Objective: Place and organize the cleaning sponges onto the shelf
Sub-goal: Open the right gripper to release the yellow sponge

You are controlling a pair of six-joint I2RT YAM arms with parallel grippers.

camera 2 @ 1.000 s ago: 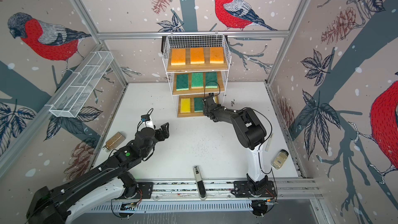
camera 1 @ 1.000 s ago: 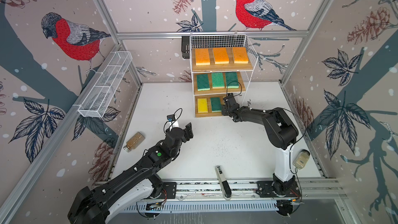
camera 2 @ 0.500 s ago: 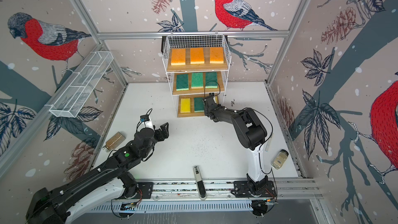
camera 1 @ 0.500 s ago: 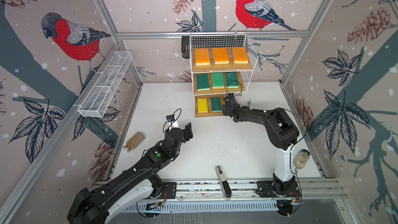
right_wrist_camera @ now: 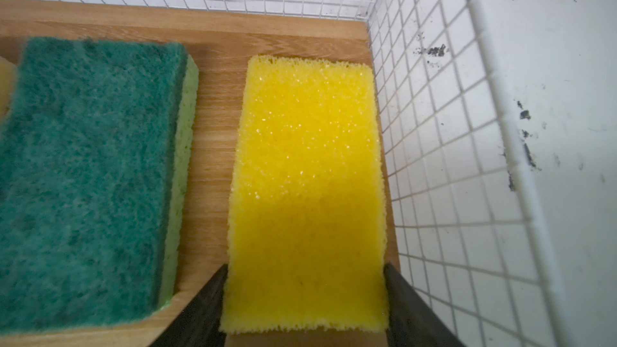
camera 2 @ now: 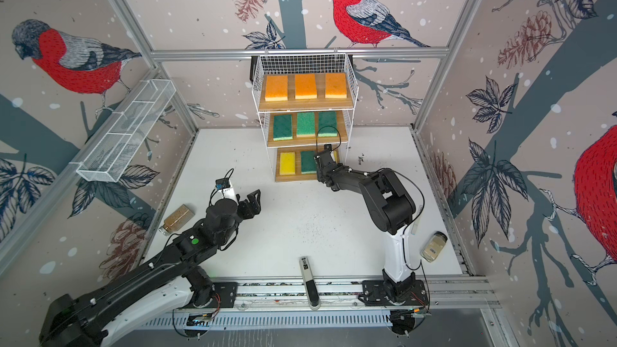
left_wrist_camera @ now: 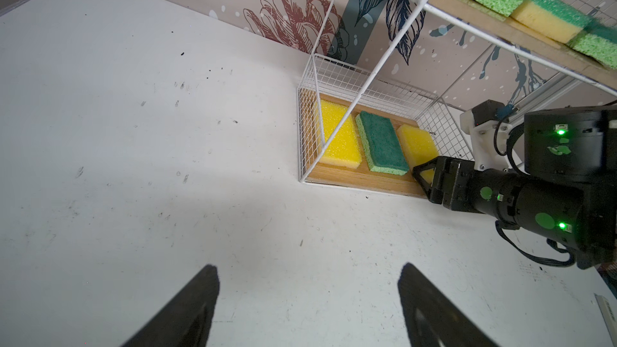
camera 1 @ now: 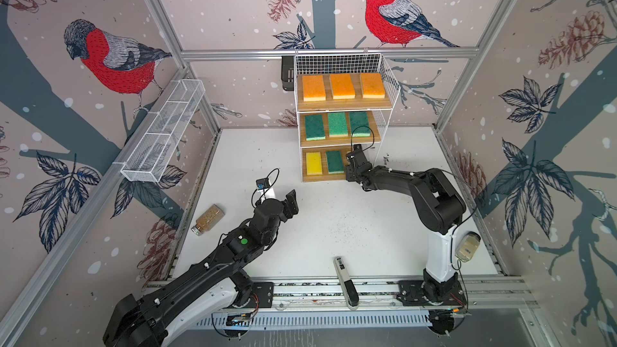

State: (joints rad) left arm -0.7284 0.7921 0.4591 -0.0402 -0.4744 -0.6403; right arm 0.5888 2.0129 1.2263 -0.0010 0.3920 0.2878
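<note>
Only an unreadable dark label (camera 1: 340,264) on the slim handheld device (camera 1: 345,283)

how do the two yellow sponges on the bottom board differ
The left yellow sponge lies at the left end of the bottom board in both top views; the right yellow sponge lies at its right end. Nothing touches the left yellow sponge; the right hand clamps both long sides of the right yellow sponge. Both lie flat, same shape, flanking a green sponge.
</note>
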